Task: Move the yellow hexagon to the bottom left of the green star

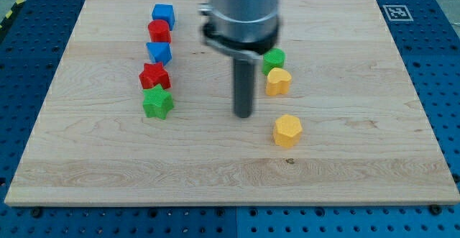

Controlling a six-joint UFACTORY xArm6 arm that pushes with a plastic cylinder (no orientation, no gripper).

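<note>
Where wooden board (pixel 345 173) overlies blue pegboard (pixel 445 72), my tip (pixel 244 116) rests between green star (pixel 157 103), yellow hexagon (pixel 287 131); no hand.

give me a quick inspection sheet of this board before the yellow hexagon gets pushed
surface: wooden board, flat, pale, on a blue perforated base
job's things: yellow hexagon right of centre, lower; green star at the bottom of the left column, far from the hexagon
clutter: blue cube, red block, blue block, red star stacked in a column above the green star; green block and yellow heart near the rod
grippers: none; my tip sits left of and slightly above the yellow hexagon, apart from it
cables: nothing seen
surroundings: marker tag at the top right
</note>
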